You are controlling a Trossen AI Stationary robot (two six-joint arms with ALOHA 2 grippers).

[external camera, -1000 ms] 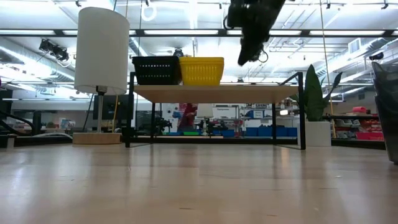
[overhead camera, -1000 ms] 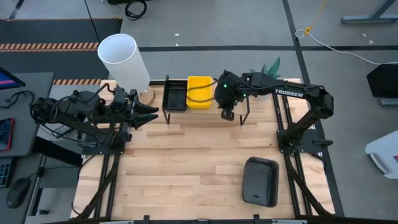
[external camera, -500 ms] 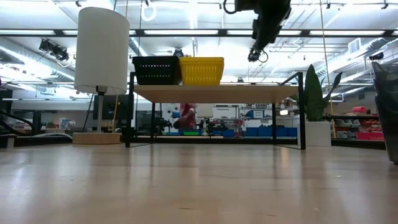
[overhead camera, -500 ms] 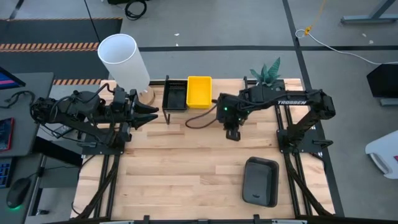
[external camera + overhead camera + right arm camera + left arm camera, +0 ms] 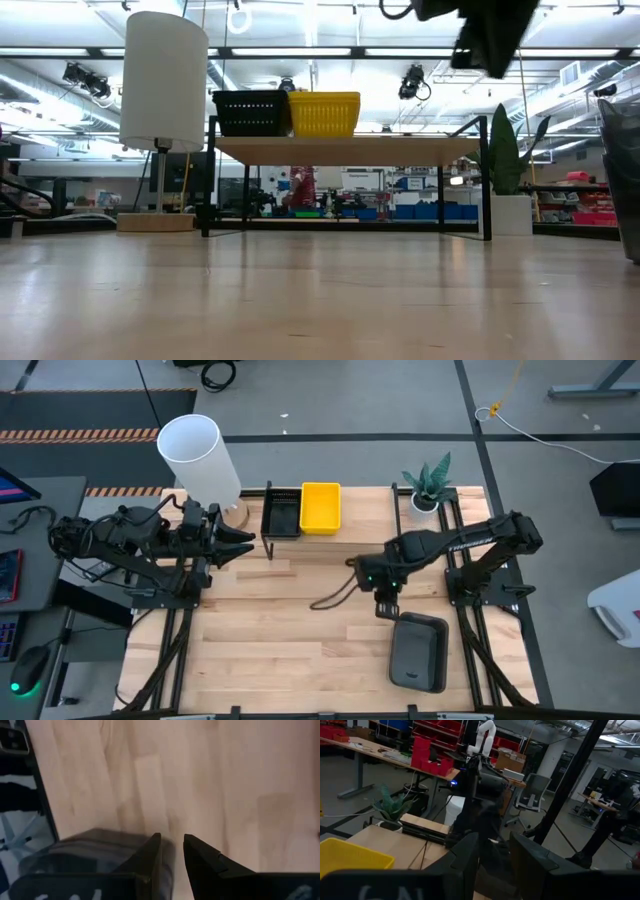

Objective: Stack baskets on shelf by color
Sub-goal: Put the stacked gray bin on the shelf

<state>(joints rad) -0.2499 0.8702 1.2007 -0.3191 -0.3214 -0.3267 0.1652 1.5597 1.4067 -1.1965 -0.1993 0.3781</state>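
Note:
On the shelf (image 5: 365, 520) at the table's far edge, a black mesh basket (image 5: 281, 512) and a yellow basket (image 5: 320, 506) stand side by side on the plank's left end; the low view shows them, black (image 5: 250, 112) and yellow (image 5: 323, 113), on the shelf (image 5: 350, 150). Dark grey baskets (image 5: 418, 651) rest bottom-down on the tabletop near its right front. My right gripper (image 5: 388, 606) hovers over their far end, fingers pointing down, narrowly open; its wrist view shows a grey basket (image 5: 95, 851) beside the right gripper (image 5: 172, 840). My left gripper (image 5: 240, 544) waits open at the table's left.
A white cylindrical lamp (image 5: 197, 455) stands at the far left corner, and a small potted plant (image 5: 428, 485) beyond the shelf's right end. A dark cable (image 5: 330, 596) loops from the right arm over the table's middle. Bare wood lies between the shelf and the grey baskets.
My right gripper has left the space over the shelf beside the yellow basket. It has swung toward the table's near edge and right, ending over the far end of the grey baskets. The baskets and the left arm have kept still.

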